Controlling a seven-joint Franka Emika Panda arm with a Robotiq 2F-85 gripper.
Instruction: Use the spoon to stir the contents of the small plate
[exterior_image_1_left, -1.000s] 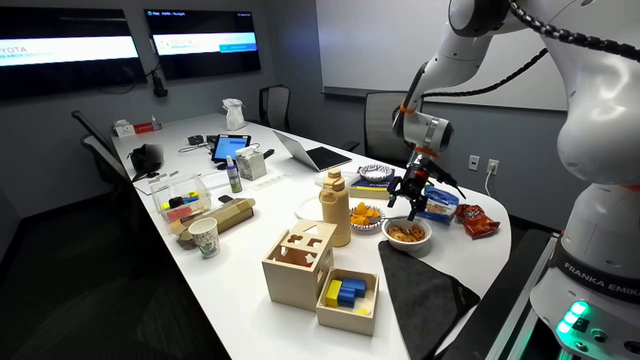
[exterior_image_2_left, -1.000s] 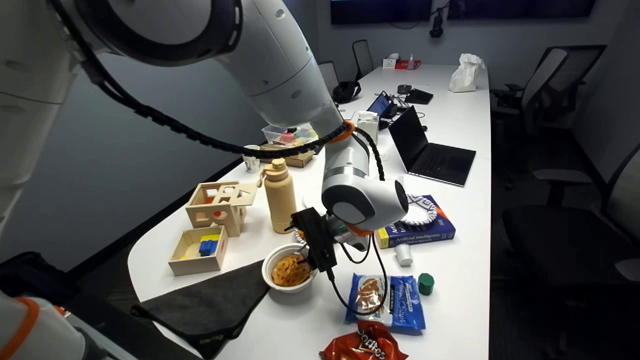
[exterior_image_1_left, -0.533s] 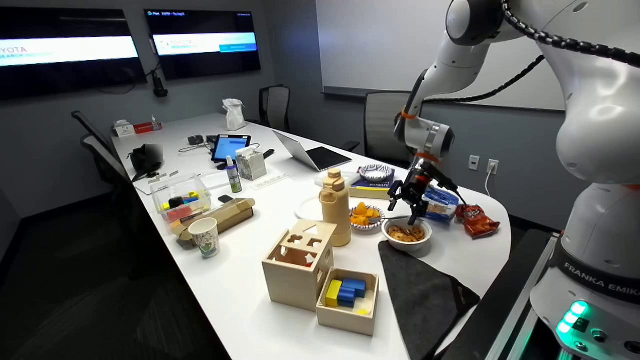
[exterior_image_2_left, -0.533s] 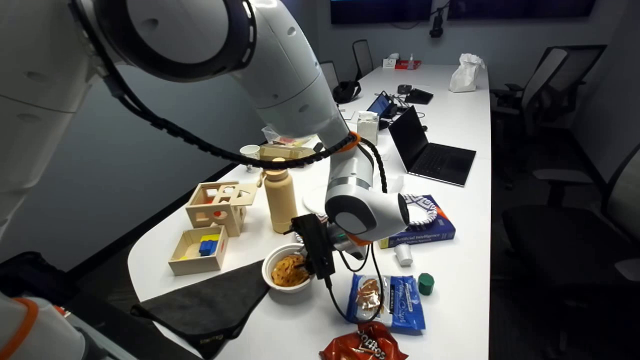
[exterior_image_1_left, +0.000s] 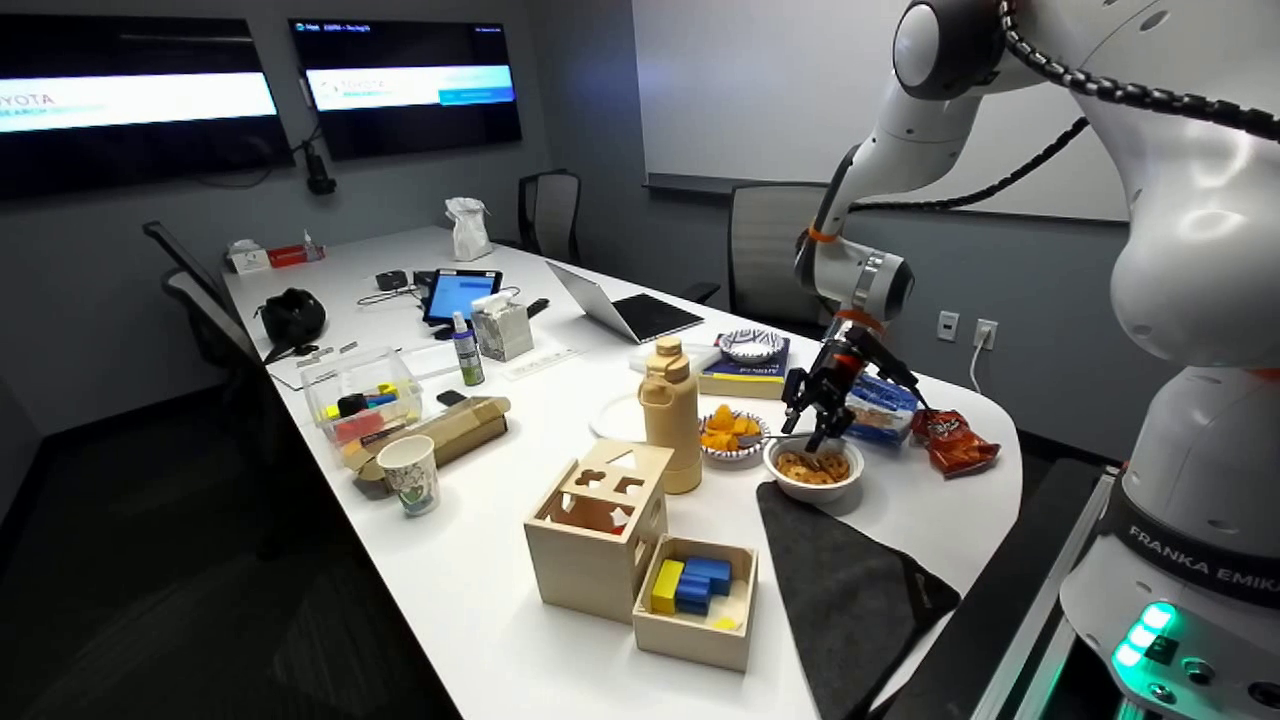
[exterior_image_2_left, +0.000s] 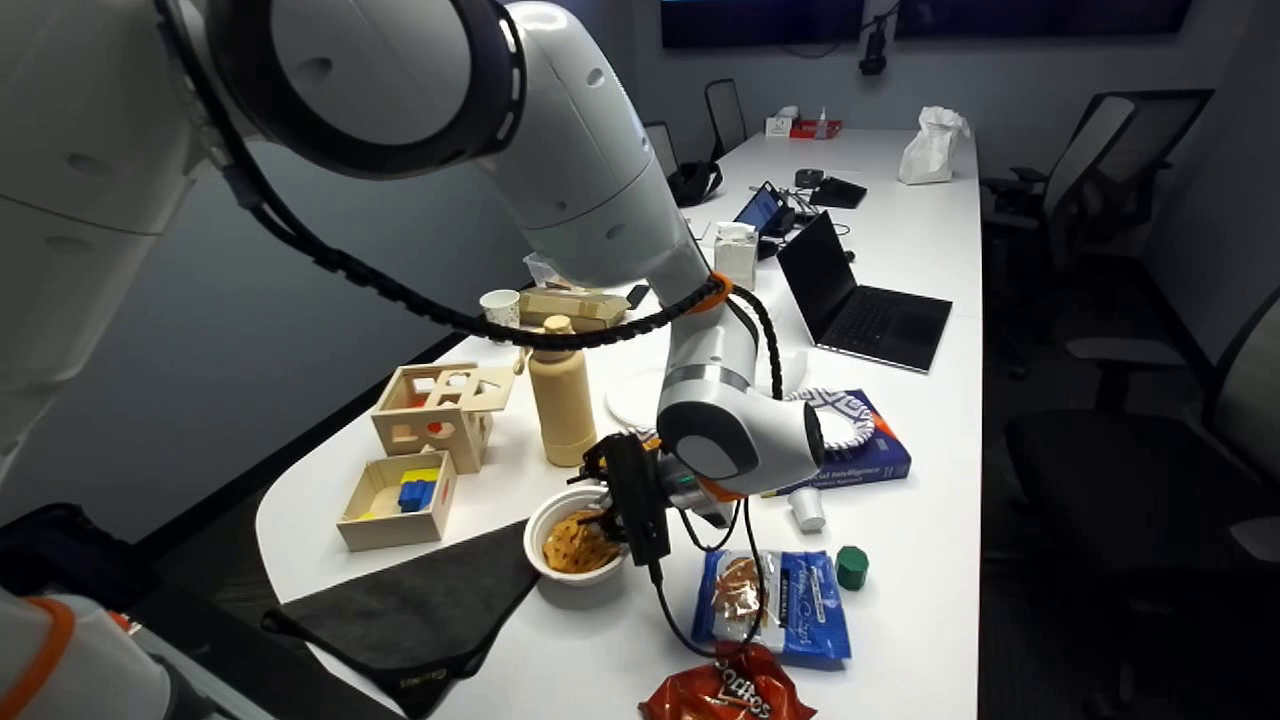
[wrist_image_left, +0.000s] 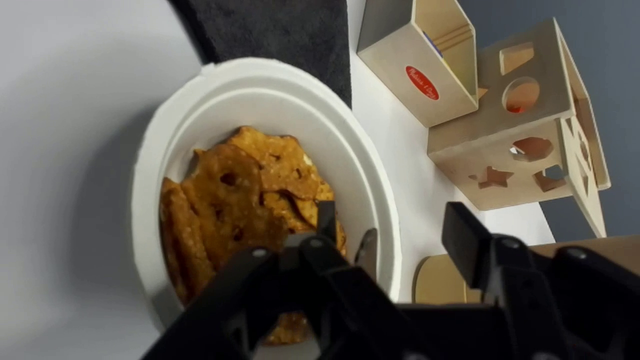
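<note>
The spoon (wrist_image_left: 368, 250) looks metal, the cut-out box (exterior_image_1_left: 588, 570) smooth wood, the dark cloth (exterior_image_1_left: 845, 595) matt, the red packet (exterior_image_1_left: 955, 443) glossy.

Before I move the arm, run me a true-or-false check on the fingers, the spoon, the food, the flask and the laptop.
1. The fingers stand open. True.
2. The spoon reaches from the small plate toward the white bowl. True.
3. The white bowl has nothing in it. False: it holds brown snack pieces.
4. The orange pieces lie in the small plate. True.
5. The flask lies on its side. False: the flask stands upright.
6. The laptop is folded shut. False: the laptop stands open.
</note>
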